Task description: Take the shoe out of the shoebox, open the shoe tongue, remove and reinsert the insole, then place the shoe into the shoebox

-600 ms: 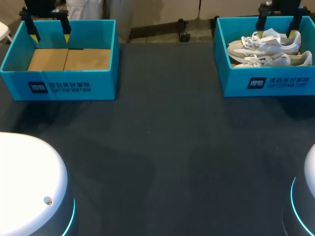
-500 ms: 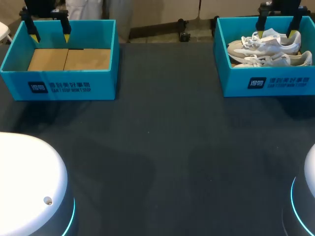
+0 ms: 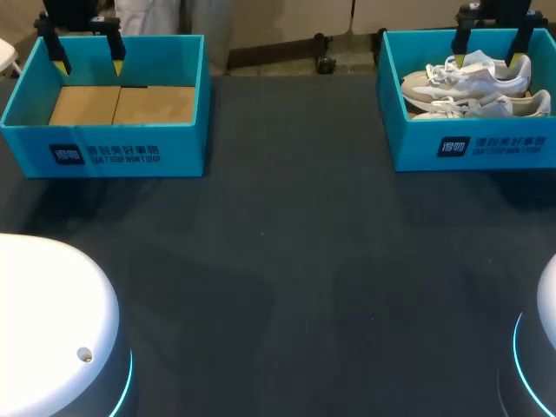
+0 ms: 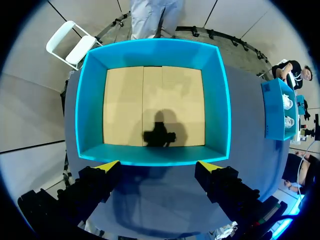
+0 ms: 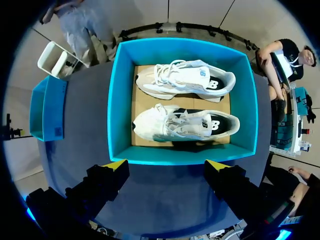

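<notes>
Right wrist view pretty much tells the story. The right gripper [image 5: 166, 166] hangs over the near wall of the shoebox [image 5: 119, 100] with its fingers spread wide and nothing between them. Just ahead of it, inside the box, two white sneakers lie side by side with their toes pointing the same way. The nearer shoe [image 5: 185, 123] sits close to the gripper's side of the box. The farther shoe [image 5: 187, 80] is right behind it, and I can't tell if the two actually touch.

The left gripper [image 4: 158, 167] is the same deal: wide open and empty, parked above the near wall of a second box [image 4: 90, 100] that shows only its cardboard floor [image 4: 150, 105]. From the head view, the two boxes sit at opposite far corners of the dark table [image 3: 287, 261], well apart.

By the look of it, nothing has started yet, since both shoes are in the box.

My guess on handling: a sneaker like this is light, with a soft upper that squashes and a stiffer sole. I'd pinch the nearer one across the sides at the midfoot or the heel collar, where it has some structure. The laces [image 5: 172, 122] look loose and could snag, and the tongue is too floppy to lift by. The tight gap between the pair is the tricky bit.
</notes>
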Robot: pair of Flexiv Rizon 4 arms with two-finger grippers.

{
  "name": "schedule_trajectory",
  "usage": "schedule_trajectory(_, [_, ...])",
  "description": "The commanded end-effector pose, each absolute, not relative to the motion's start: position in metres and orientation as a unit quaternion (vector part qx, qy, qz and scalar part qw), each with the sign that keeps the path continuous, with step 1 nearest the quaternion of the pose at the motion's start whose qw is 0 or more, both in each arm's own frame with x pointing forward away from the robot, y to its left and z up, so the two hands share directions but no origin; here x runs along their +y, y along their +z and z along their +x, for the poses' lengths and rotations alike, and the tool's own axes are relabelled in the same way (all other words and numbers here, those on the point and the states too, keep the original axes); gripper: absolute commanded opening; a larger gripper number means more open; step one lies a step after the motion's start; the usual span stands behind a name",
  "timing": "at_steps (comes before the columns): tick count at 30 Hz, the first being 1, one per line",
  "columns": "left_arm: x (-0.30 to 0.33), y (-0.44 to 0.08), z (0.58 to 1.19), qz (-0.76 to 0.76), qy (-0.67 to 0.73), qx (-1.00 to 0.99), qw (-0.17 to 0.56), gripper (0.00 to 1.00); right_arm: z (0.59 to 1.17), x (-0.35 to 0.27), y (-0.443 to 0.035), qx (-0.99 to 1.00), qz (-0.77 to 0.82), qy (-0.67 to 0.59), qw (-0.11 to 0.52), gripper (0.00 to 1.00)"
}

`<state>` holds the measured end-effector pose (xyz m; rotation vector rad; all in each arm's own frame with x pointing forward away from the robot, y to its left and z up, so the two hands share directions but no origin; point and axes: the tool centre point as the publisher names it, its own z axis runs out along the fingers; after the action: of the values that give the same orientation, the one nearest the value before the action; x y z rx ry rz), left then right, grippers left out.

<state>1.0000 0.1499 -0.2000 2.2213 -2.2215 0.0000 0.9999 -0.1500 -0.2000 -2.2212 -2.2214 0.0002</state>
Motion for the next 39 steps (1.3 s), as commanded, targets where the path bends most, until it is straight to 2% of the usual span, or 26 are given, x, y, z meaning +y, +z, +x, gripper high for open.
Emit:
schedule_trajectory(1, [0.15, -0.2, 1.0, 0.707, 0.0, -0.707, 0.0, 1.0, 0.999, -0.15, -0.2, -0.707, -0.707, 0.0, -0.001, 1.0])
schedule_trajectory(15, [0.15, -0.2, 1.0, 0.707, 0.0, -0.707, 0.0, 1.0, 1.014, -0.183, -0.211, -0.714, -0.7, 0.012, 0.003, 1.0])
schedule_trajectory(33, [0.15, -0.2, 1.0, 0.707, 0.0, -0.707, 0.0, 1.0, 1.044, -0.248, -0.226, -0.714, -0.7, 0.017, -0.031, 1.0])
schedule_trajectory(35, [0.15, -0.2, 1.0, 0.707, 0.0, -0.707, 0.0, 1.0, 1.044, -0.252, -0.232, -0.714, -0.7, 0.018, -0.031, 0.86])
schedule_trajectory(37, [0.15, -0.2, 1.0, 0.707, 0.0, -0.707, 0.0, 1.0, 1.043, -0.259, -0.238, -0.712, -0.701, 0.017, -0.028, 0.93])
schedule_trajectory(38, [0.15, -0.2, 1.0, 0.707, 0.0, -0.707, 0.0, 1.0, 1.042, -0.261, -0.24, -0.712, -0.702, 0.019, -0.028, 1.0])
schedule_trajectory(39, [0.15, -0.2, 1.0, 0.707, 0.0, -0.707, 0.0, 1.0, 1.041, -0.262, -0.242, -0.712, -0.702, 0.019, -0.028, 1.0])
